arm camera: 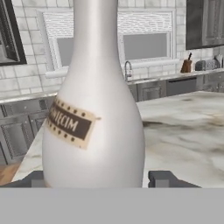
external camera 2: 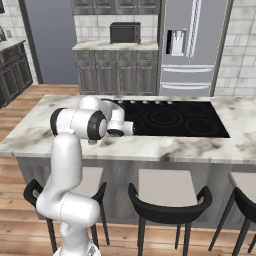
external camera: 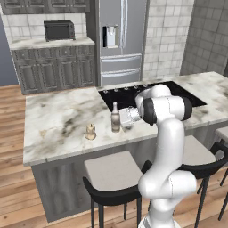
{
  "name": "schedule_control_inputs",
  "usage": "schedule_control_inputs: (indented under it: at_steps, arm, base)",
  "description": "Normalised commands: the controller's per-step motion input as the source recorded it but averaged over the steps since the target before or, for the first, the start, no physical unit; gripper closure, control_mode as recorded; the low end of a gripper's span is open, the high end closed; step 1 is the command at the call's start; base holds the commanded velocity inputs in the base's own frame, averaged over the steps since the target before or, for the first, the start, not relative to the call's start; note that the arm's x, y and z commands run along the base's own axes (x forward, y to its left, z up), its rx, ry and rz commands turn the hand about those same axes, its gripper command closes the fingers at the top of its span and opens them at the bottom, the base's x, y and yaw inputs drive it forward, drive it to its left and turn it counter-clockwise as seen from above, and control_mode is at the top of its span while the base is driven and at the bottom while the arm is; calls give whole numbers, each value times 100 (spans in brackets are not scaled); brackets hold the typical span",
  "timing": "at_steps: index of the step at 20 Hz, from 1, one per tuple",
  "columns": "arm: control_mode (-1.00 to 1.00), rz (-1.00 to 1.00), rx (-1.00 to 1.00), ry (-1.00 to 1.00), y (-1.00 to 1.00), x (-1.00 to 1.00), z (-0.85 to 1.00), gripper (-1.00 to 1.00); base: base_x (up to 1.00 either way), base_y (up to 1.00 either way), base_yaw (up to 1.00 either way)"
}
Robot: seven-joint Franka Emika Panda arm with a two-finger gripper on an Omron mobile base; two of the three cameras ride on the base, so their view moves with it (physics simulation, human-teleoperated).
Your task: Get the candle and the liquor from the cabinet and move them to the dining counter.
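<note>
The liquor (external camera: pixel 116 118) stands upright on the dining counter (external camera: pixel 53 120), near its front edge and just left of the black cooktop (external camera: pixel 129 94). My gripper (external camera: pixel 122 120) reaches in from the right at the bottle's lower body. In the hand view the liquor (arm camera: pixel 96 109) looks pale, with a brown label, and my gripper (arm camera: pixel 98 178) has a fingertip (arm camera: pixel 162 178) hugging each side of it. The squat candle (external camera: pixel 91 132) sits on the marble a short way left of the bottle. In the right base view my own arm hides both things.
Black stools (external camera: pixel 111 173) line the near side of the counter (external camera 2: pixel 200 147). A steel fridge (external camera: pixel 120 40) and a microwave (external camera: pixel 59 30) on low grey cabinets stand behind. Dark wall cabinets (arm camera: pixel 205 22) hang on the far wall.
</note>
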Motion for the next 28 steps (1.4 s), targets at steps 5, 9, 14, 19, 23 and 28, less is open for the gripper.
schedule_control_inputs:
  at_steps: [5,9,14,19,23,28]
  arm:
    - [-100,2,0,-1,0,0,-8,-100]
    - [-100,0,0,0,0,0,0,-100]
    - [-100,0,0,0,-5,-11,0,-100]
    - [-100,0,2,0,-13,-20,0,-100]
    - [-100,0,4,0,-18,-13,1,-100]
    - [-100,0,2,0,-7,-2,16,-100]
  base:
    - [0,0,0]
    - [0,0,0]
    - [0,0,0]
    - [0,0,0]
    - [0,0,0]
    - [0,0,0]
